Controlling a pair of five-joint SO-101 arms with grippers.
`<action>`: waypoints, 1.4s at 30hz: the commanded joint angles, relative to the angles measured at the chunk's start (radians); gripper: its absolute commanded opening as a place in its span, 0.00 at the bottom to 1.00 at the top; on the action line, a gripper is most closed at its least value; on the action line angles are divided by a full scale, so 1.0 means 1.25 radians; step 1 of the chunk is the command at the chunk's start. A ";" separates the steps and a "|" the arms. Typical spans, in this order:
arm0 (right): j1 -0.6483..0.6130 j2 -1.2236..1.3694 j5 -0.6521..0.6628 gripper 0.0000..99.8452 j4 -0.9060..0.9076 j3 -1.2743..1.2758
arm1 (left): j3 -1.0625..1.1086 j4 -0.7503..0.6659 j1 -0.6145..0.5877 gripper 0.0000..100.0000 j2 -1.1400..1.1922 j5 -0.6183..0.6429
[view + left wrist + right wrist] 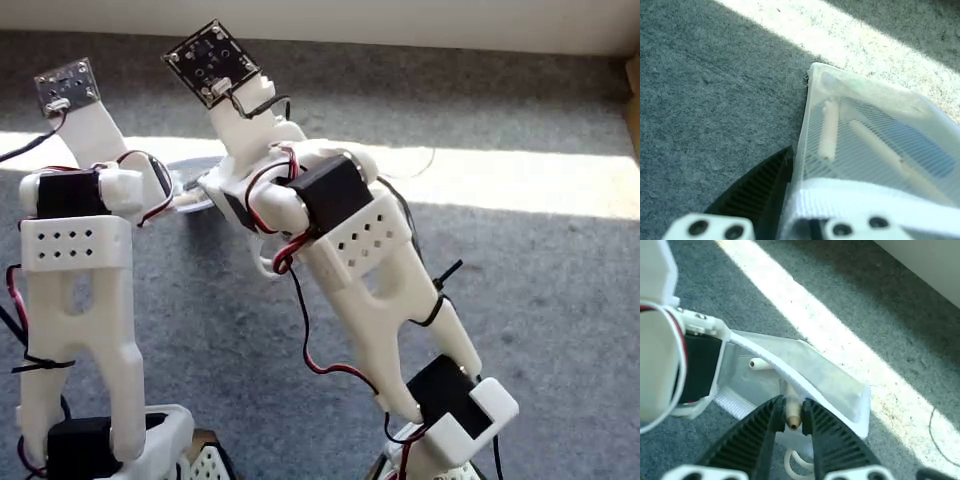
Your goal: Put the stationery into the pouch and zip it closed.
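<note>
Right pincer (792, 407) clenches a tan-ended pen at pouch (825, 380) mouth; left pincer (792, 172) grips pouch end, 10 o'clock in high view. Pens (875, 150) inside; zip prob. unfinished.

Through the mesh of the pouch (860, 107), the stationery (829, 131) is only pale, blurred sticks, and the picture's edge cuts off one end of the pouch. From above, the white arms (350, 250) hide nearly all of it. The right hand (793, 407) pinches a pen with a tan end.
</note>
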 commanded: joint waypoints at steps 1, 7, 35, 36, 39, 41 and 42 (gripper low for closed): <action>0.017 -0.017 0.025 0.02 0.008 -0.079 | 0.007 -0.010 -0.008 0.04 0.014 -0.009; 0.058 -0.017 0.058 0.02 0.058 -0.145 | 0.006 -0.007 0.013 0.04 0.008 -0.009; 0.024 -0.013 0.144 0.25 0.213 -0.213 | 0.015 -0.009 0.075 0.04 0.013 -0.063; 0.024 -0.014 0.144 0.25 0.213 -0.213 | 0.015 -0.009 0.075 0.04 0.013 -0.063; 0.024 -0.017 0.144 0.25 0.229 -0.214 | 0.015 -0.009 0.073 0.04 0.013 -0.063; 0.024 -0.017 0.144 0.25 0.252 -0.220 | 0.015 -0.009 0.073 0.04 0.013 -0.063; 0.024 -0.017 0.144 0.25 0.256 -0.222 | 0.015 -0.009 0.073 0.04 0.013 -0.063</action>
